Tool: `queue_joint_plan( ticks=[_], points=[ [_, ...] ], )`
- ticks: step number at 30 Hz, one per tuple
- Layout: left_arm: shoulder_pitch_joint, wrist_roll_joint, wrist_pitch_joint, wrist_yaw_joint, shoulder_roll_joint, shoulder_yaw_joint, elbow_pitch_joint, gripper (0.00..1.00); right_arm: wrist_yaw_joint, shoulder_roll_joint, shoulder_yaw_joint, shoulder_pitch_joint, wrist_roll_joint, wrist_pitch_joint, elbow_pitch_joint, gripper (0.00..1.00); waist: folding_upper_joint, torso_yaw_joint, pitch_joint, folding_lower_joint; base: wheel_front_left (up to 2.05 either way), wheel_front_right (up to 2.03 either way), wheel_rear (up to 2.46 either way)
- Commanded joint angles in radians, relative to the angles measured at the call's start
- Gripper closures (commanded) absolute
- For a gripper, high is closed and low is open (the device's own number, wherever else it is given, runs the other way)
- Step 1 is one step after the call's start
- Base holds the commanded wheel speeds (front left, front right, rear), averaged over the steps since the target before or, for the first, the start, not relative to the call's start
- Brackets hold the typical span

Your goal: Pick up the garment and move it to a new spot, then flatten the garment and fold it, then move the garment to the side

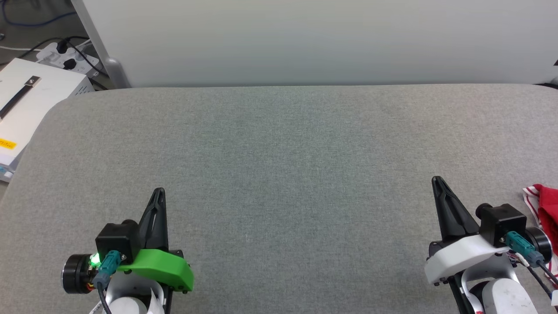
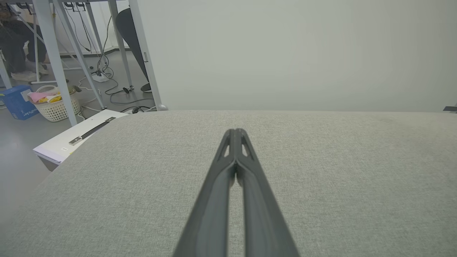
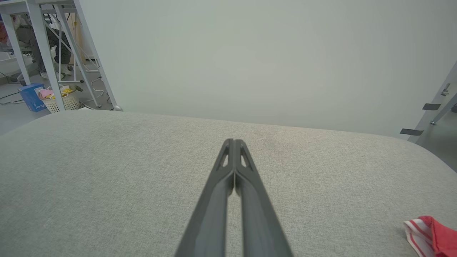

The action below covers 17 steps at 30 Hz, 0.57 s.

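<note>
My left gripper (image 1: 159, 194) sits at the near left of the padded table (image 1: 279, 144) and my right gripper (image 1: 437, 182) at its near right, with the garment (image 1: 547, 209) lying on the table just right of that gripper, a wall panel (image 1: 305, 39) behind the far edge, and a box (image 1: 35, 100) beside the far left corner.

Bright, even, soft light with faint shadows; wrist views curve at edges, sharp throughout.
</note>
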Motion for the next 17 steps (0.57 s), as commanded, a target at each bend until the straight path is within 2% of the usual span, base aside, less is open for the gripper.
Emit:
queue_joint_plan(
  ticks=[1, 17],
  points=[
    [0.013, 0.01, 0.006, 0.008, -0.006, -0.001, -0.004, 1.0, 0.0, 0.001, -0.002, 0.018, -0.015, 0.007, -0.008, 1.0, 0.007, 0.001, -0.001, -0.0001, 0.0, 0.0, 0.0],
    [0.016, 0.038, 0.038, 0.024, -0.013, -0.001, -0.01, 1.0, -0.001, 0.001, -0.008, 0.03, -0.035, 0.038, -0.017, 1.0, 0.0085, 0.005, -0.016, -0.0001, 0.0, 0.0, 0.0]
  ],
)
